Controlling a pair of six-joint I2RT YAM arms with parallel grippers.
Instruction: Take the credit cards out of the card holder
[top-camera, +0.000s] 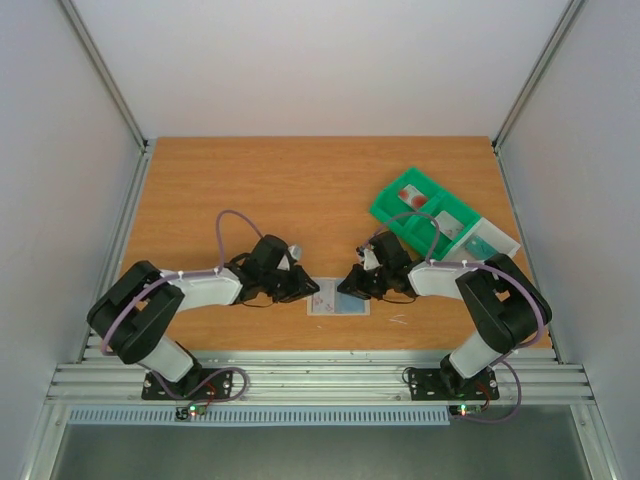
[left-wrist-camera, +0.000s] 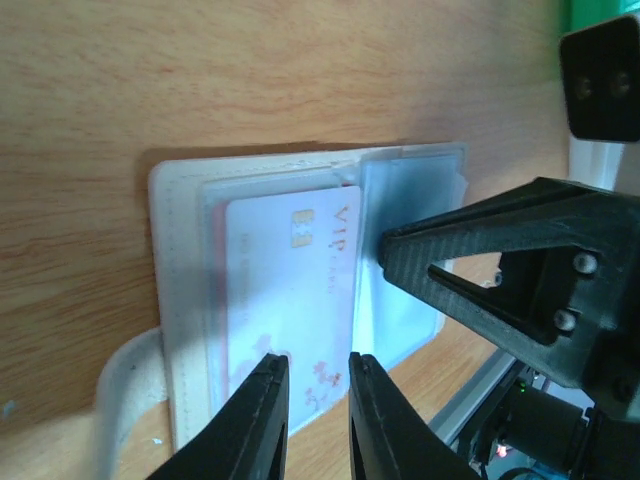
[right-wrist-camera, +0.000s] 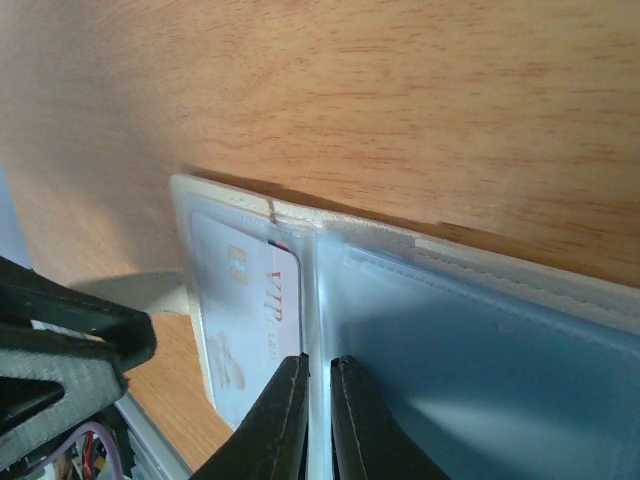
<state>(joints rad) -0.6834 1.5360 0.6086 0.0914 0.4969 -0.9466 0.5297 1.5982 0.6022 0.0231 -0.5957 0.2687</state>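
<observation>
My wooden table (top-camera: 300, 180) is orange-brown, its grain plain under soft, even light. White walls (top-camera: 320, 60) close me in behind and on both sides, met by slanting aluminium corner posts (top-camera: 107, 75). Ribbed aluminium rails (top-camera: 320, 375) edge the near side, with a dull grey surface (top-camera: 300, 455) below them.

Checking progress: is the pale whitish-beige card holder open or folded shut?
Open: the pale whitish-beige card holder lies spread flat, both clear sleeves showing, a pale pink VIP card in one.
</observation>
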